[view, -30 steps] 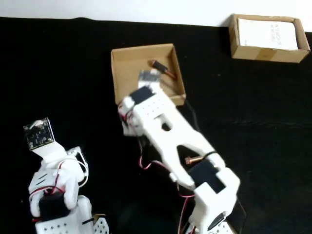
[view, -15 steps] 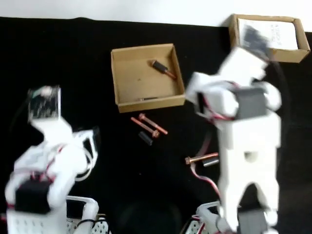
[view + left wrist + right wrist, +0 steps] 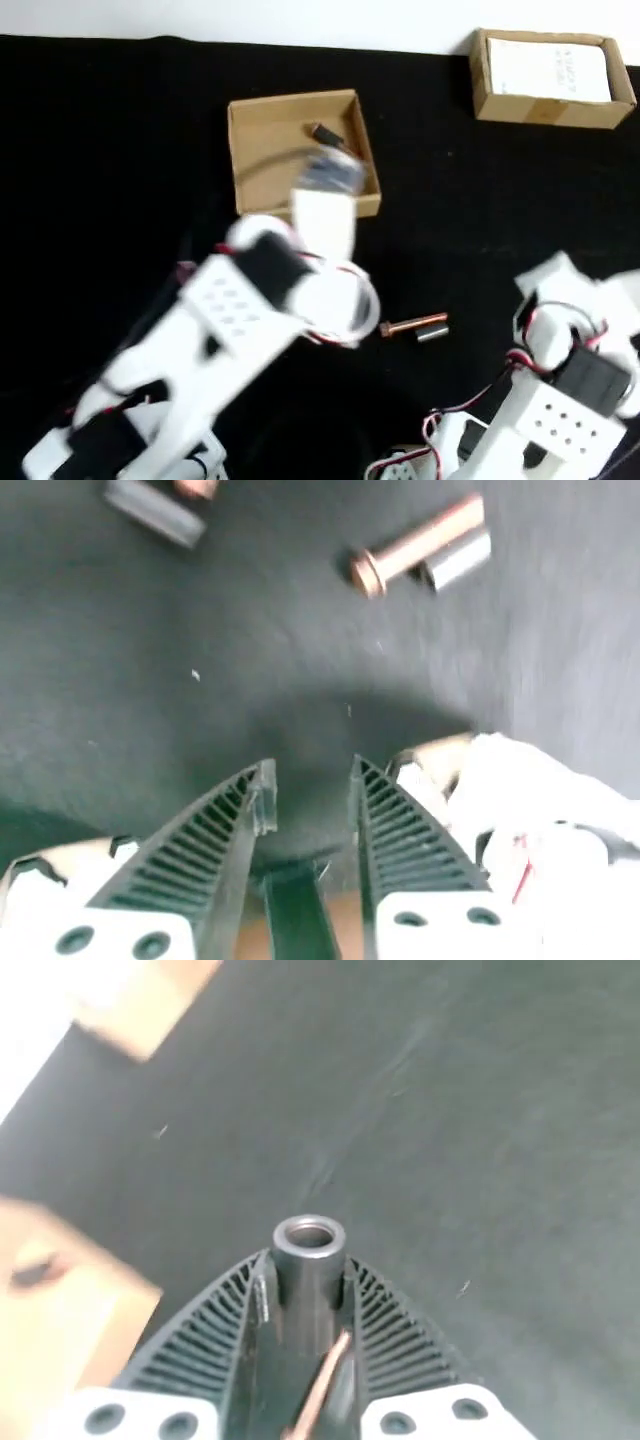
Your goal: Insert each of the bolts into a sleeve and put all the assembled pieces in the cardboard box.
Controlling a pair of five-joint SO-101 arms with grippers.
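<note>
Bolt point(image 3: 405, 325) beside sleeve point(image 3: 432, 334), before cardboard box point(image 3: 268, 138)

Box point(image 3: 262, 150): open cardboard, upright; you have one dark-and-copper piece point(image 3: 325, 133) lying near its back right corner. Copper bolt point(image 3: 405, 326) lies flat in front of the box, with the grey sleeve point(image 3: 433, 334) just beside its shank, not on it. The second sleeve point(image 3: 308, 1290) is clamped in your right gripper point(image 3: 306, 1265), bore open, with a copper shank point(image 3: 318, 1395) slanting behind it
</note>
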